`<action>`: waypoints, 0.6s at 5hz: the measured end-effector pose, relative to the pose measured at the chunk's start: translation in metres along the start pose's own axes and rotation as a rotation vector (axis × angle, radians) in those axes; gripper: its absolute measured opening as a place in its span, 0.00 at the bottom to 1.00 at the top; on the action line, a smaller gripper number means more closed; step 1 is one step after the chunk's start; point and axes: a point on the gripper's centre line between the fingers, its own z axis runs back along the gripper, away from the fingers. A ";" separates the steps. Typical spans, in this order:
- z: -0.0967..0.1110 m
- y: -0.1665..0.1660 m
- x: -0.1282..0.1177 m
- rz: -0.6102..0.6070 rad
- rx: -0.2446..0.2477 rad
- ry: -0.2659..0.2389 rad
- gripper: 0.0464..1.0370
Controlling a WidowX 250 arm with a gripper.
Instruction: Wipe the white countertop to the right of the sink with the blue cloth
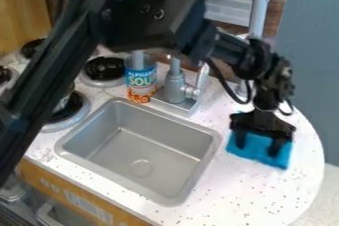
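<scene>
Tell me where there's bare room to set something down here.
The widest patch is the speckled counter between the sink and the rounded edge, in front of the blue cloth. The basin is free too. Behind the sink it's crowded: soup can, faucet, burners. The gripper occupies the cloth.

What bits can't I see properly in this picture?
All in the camera view:
Blue cloth: partly hidden under the gripper.
Can: its top is behind the robot arm; its smallest print is too tiny.
Front burner: the arm covers some.
Far-left burner: cut off by the left edge.
</scene>
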 end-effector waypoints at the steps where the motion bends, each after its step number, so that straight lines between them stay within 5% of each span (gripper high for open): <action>1: -0.001 0.022 0.017 0.022 0.014 -0.011 0.96; 3: -0.002 0.025 0.029 0.006 0.008 -0.015 0.96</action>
